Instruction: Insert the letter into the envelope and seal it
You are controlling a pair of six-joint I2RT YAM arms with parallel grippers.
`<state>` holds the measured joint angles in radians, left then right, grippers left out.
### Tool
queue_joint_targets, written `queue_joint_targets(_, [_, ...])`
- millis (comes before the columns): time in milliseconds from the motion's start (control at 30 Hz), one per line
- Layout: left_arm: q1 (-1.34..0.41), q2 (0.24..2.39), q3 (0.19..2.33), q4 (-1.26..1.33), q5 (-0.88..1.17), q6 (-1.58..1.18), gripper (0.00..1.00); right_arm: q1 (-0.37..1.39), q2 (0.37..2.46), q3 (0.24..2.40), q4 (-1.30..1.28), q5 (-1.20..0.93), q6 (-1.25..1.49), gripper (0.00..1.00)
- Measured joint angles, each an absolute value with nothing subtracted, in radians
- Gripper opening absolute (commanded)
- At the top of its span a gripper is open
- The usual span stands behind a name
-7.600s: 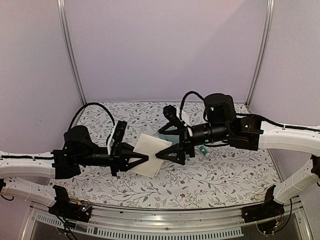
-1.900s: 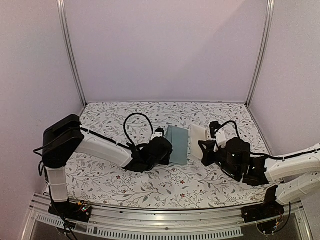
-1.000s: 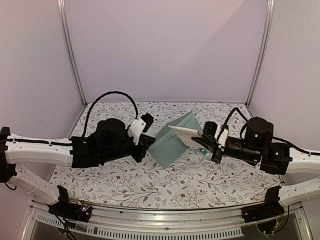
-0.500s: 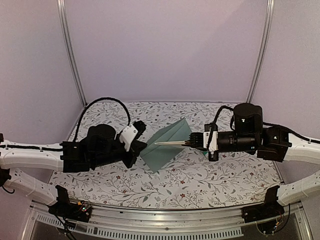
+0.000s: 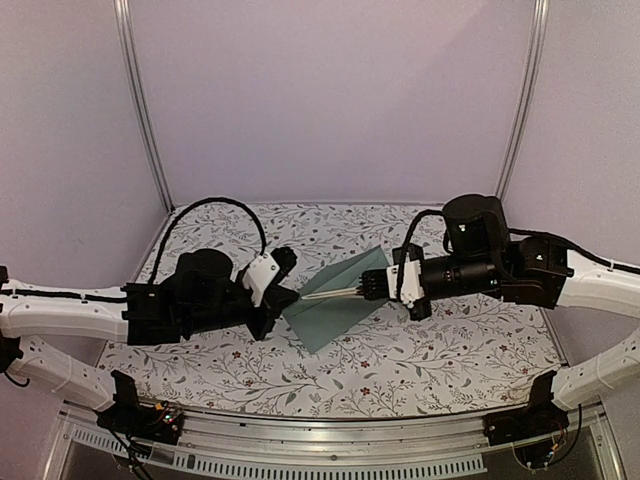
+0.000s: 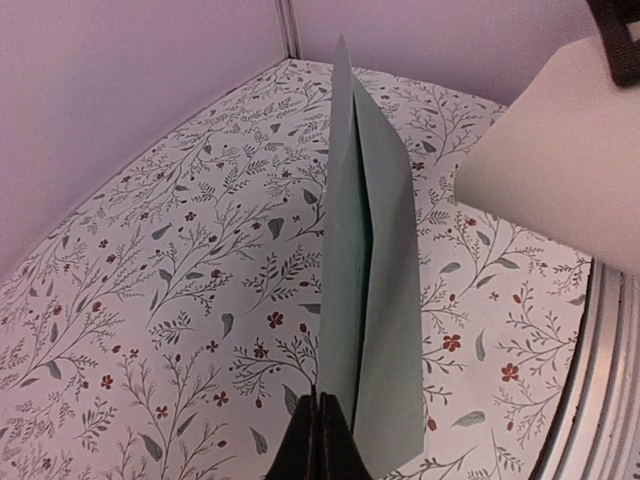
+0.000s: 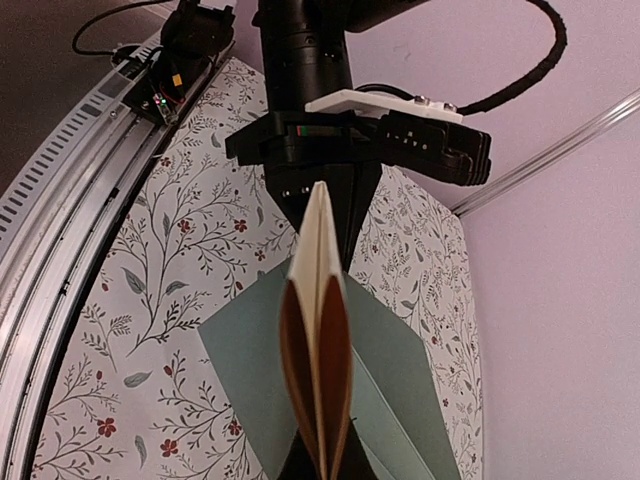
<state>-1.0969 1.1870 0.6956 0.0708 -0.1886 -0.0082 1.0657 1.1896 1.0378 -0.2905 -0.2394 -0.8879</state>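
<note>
- Pinching the envelope (image 5: 338, 312) by a corner, the left hand (image 5: 288, 299) held it above the table (image 5: 450, 350).
- The right hand (image 5: 374, 287), clamped on the letter (image 5: 328, 293), had brought it nearer the envelope; insertion remained undone.

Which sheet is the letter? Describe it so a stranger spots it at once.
Above the middle of the floral table, the two arms meet at a teal envelope pinched by the left tool. The letter is the folded sheet gripped in the right tool. It alone is cream, not teal.
</note>
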Motion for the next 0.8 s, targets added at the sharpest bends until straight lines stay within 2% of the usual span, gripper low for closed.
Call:
queue_joint_targets(267, [-1.095, 1.234, 0.706, 0.066, -0.145, -0.01, 0.0, 1.065, 1.199, 1.105, -0.387, -0.246, -0.91, 0.0])
queue_joint_targets(533, [-1.095, 1.277, 0.708, 0.037, -0.138, 0.015, 0.0, 1.001, 1.187, 1.184, -0.464, -0.354, -0.929, 0.0])
queue_joint_targets(800, [-1.095, 1.277, 0.715, 0.03, -0.043, 0.017, 0.0, 0.992, 1.229, 1.24, -0.553, -0.385, -0.931, 0.0])
